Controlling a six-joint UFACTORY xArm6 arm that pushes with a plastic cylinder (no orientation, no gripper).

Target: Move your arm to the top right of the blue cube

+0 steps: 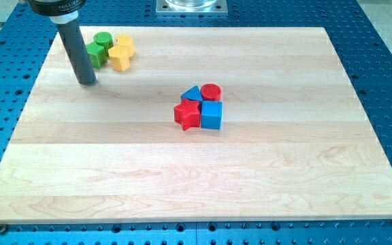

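Note:
The blue cube (211,115) sits near the board's middle, in a tight cluster with a red star (188,114) on its left, a blue triangle (193,94) above the star and a red cylinder (211,92) just above the cube. My tip (87,82) rests on the board far to the view's upper left of that cluster, well away from the blue cube. It stands just left of and below a second group: a green cylinder (102,39), a green block (96,54), a yellow block (120,58) and a yellow piece (125,43).
The wooden board (196,177) lies on a blue perforated table (386,82). A metal mount (191,7) sits at the view's top centre. The rod's dark holder (56,7) is at the top left.

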